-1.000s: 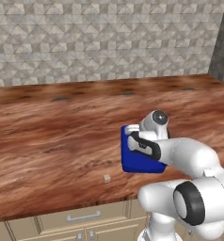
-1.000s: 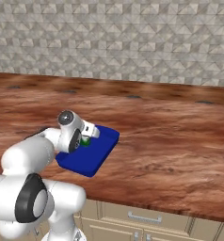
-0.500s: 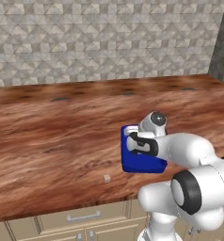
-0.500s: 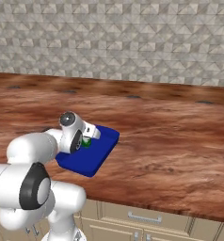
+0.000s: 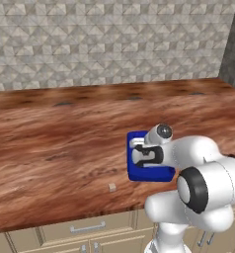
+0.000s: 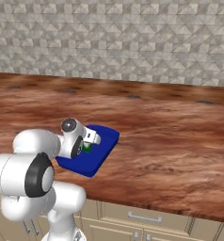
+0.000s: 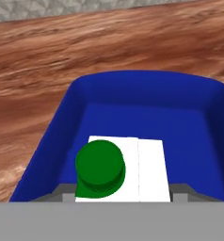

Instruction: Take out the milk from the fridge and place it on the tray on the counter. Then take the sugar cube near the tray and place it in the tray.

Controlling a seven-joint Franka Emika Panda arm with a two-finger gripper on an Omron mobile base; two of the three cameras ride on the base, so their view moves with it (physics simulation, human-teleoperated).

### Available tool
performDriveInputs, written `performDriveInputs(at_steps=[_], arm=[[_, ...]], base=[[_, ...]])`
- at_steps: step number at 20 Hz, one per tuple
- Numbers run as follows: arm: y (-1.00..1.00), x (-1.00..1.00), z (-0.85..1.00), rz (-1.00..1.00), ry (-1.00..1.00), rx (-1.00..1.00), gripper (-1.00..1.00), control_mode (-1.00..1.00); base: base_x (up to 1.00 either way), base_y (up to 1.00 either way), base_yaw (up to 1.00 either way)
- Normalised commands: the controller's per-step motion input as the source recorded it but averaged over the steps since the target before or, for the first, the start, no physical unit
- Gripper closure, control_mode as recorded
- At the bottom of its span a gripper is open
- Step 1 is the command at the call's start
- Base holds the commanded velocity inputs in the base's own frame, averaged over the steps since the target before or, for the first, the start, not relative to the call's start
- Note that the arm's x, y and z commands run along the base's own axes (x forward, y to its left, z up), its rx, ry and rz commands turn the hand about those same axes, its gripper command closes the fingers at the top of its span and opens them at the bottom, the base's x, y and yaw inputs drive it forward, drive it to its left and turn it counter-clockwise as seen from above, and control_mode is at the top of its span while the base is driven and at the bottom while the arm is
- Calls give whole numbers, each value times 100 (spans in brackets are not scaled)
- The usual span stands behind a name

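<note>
The counter point(image 5: 65, 143) is a long reddish-brown wood-grain top over beige drawers with metal handles, backed by a grey tiled wall. Directly on it lies the tray point(image 5: 135, 170) — bright blue, rounded corners — near the front edge; in the right base view it point(image 6: 104, 141) sits left of centre. The sugar cube point(image 5: 112, 187) rests on the bare wood at about eight o'clock from the tray — near, not touching.
</note>
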Motion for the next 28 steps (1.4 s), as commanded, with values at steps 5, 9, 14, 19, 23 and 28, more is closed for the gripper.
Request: performDriveInputs(at_steps=[5, 9, 14, 19, 23, 28], arm=[[0, 0, -28, 0, 0, 0, 100, -100], [0, 0, -24, 0, 0, 0, 100, -100], [0, 0, -22, 0, 0, 0, 100, -100], [0, 0, -20, 0, 0, 0, -100, -100], [0, -6, 0, 0, 0, 0, -100, -100], [0, 0, 20, -1, 0, 0, -100, -100]], base=[[0, 0, 0], [0, 0, 0], [0, 0, 0], [0, 0, 0], [0, 0, 0], [0, 0, 0]])
